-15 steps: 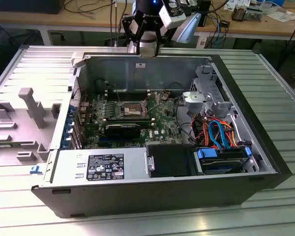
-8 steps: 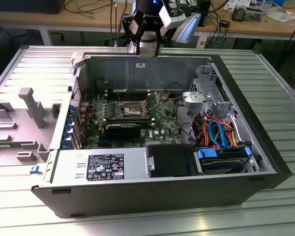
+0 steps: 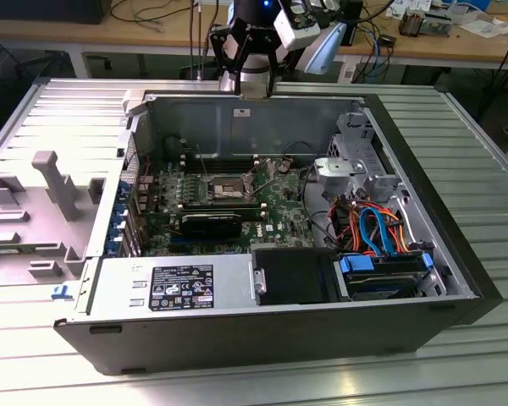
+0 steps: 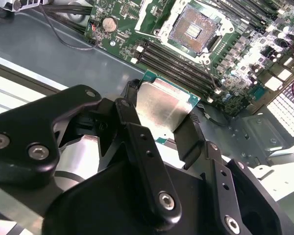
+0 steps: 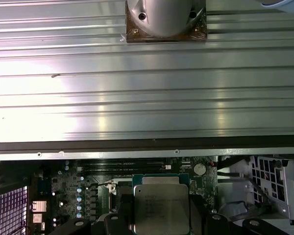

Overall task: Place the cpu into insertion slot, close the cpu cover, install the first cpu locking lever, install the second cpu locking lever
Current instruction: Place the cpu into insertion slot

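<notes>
Chip held aloft in the pincer, over the open computer case.
Pincer clenched on two opposite edges of the chip, well apart from the bare socket; it looks light, stiff and slick-topped, fragile underneath, so the rim grip seems right.

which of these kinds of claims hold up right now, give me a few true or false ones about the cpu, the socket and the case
1. The gripper is shut on the cpu. True.
2. The cpu sits in the insertion slot. False: the slot is empty, and the cpu is held in the air, off to one side of it.
3. Blue and orange cables lie inside the case toward the exterior view's right. True.
4. The computer case is closed up. False: it lies open, with the motherboard exposed.
</notes>
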Robot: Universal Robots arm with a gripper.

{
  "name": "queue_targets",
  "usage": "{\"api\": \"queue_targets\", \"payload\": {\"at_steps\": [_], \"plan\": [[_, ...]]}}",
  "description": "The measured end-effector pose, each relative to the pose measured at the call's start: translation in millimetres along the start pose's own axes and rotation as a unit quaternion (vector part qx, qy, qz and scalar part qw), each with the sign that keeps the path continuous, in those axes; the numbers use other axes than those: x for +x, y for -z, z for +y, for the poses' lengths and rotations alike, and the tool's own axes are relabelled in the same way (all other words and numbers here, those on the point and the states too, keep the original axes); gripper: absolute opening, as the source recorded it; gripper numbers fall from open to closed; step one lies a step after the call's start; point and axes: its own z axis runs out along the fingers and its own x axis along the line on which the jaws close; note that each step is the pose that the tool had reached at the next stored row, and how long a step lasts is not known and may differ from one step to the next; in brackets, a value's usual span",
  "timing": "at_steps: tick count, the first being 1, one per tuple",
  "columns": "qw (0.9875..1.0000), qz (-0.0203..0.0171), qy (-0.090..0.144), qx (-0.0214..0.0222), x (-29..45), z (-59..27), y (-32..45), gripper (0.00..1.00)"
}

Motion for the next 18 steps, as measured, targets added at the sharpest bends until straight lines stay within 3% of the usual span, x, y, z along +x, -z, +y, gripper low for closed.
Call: {"api": "queue_targets", "payload": {"at_steps": [18], "plan": [[1.0,0.0,0.0,0.0001,-0.1,-0.5,-5.6,0.54]]}}
